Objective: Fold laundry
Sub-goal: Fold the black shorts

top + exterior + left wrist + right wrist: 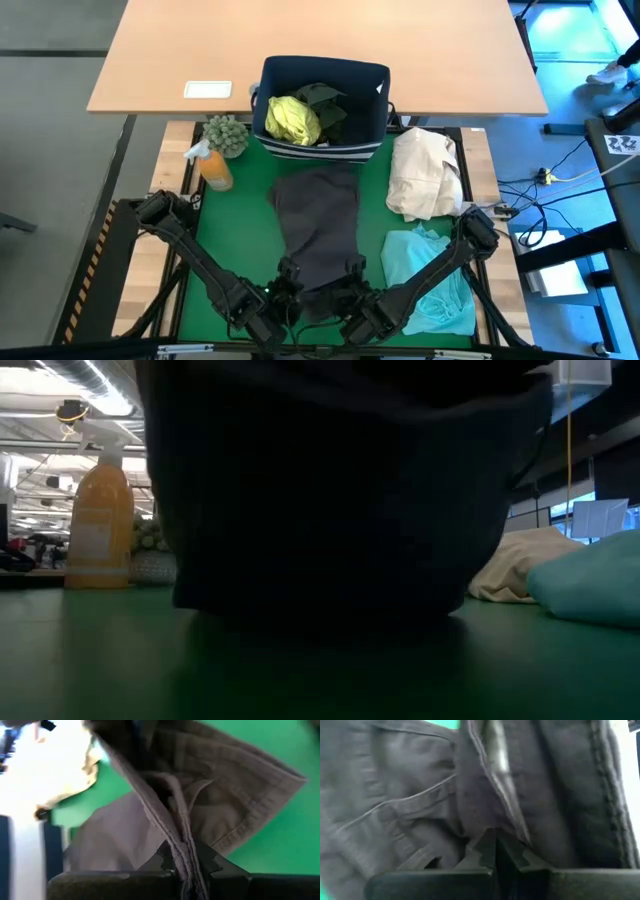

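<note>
Both end effectors grip the charcoal grey garment (318, 232) at its near edge: the left end effector (187, 865) has its fingers pinched tight on a seamed fold of the cloth, and the right end effector (496, 851) is likewise clamped shut on a bunched fold. Seen from above, the left end effector (287, 277) and the right end effector (351, 277) sit side by side at that near edge, their dark arms reaching in from either side.

Largest is the counter (230, 235), covered in a green mat, with a pale wooden table (320, 30) beyond it. The charcoal grey garment lies spread down the middle of the mat, its far edge just in front of the navy fabric bin (372, 115), which stands at the far edge of the mat. In the low view the garment (330, 490) fills most of the picture as a dark mass.

Right of the grey garment lies the cream-beige cloth bundle (425, 172), and nearer than it, the turquoise garment (432, 275), partly under the right arm. Inside the bin, a bright yellow-green shirt (292, 120) is bunched beside a dark olive-black garment (325, 102).

Left of the bin stands an orange spray bottle (214, 166) with a white trigger, touching a small potted succulent (227, 134). A white card (208, 89) lies on the wooden table, left of the bin.
</note>
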Tool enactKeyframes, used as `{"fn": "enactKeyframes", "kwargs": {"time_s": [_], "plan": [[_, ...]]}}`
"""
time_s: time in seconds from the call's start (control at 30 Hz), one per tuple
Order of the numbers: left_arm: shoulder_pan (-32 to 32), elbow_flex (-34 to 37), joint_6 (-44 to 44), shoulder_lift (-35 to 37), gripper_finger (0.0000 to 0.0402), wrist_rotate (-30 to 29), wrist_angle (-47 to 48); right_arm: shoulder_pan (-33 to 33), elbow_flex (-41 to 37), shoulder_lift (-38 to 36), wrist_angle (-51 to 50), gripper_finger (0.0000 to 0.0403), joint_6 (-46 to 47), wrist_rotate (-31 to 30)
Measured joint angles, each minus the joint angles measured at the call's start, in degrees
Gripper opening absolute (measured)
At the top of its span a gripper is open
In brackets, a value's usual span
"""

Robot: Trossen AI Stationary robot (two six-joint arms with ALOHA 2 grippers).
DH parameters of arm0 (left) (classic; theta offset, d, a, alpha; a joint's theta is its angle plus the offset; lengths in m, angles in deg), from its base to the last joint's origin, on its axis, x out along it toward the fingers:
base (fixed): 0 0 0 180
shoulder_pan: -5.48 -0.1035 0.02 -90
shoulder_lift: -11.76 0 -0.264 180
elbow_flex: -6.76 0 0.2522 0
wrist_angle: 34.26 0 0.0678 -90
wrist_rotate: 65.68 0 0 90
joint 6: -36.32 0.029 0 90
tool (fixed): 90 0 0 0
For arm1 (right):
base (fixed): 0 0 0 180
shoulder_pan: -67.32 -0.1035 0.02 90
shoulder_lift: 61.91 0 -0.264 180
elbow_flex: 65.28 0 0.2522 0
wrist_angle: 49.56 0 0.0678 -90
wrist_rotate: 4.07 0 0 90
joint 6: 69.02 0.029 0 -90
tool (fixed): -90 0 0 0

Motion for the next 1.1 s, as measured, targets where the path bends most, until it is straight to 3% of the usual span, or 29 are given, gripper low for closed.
{"fn": "enactKeyframes", "kwargs": {"time_s": [0.17, 0.47, 0.67, 0.73, 0.83, 0.97, 1.1], "plan": [[0.0, 0.0, 0.2, 0.0, 0.0026, 1.3, -3.0, -0.1, 0.0, 0.0, -1.0, 0.0001, 1.8, 2.6], [1.0, 0.0, 1.7, 0.0, 0.0111, 1.9, -2.9, 0.0, 0.0, 0.0, -12.2, 0.0001, 12.3, 3.5], [1.9, 0.0, -1.2, 0.0, 0.0154, -4.6, 2.4, -1.7, 0.0, 0.0, -15.7, 0.0001, 16.7, 4.0], [1.7, 0.0, -7.0, 0.0, 0.0159, -8.6, 8.0, -2.5, 0.0, 0.0, -16.0, 0.0001, 17.4, 4.5], [0.0, 0.5, -14.9, 0.0, 0.0159, -9.4, 15.3, -3.6, 0.0, 0.0, -16.6, 0.0001, 17.8, 5.7], [-2.5, 4.7, -15.9, 0.9, 0.0146, -10.0, 13.9, -4.6, 0.0, 0.0, -17.8, 0.0001, 17.8, 7.9], [-6.7, 12.9, -16.6, 3.2, 0.0128, -6.8, 8.5, -5.3, 0.0, 0.0, -19.2, 0.0001, 17.5, 12.2]]}}
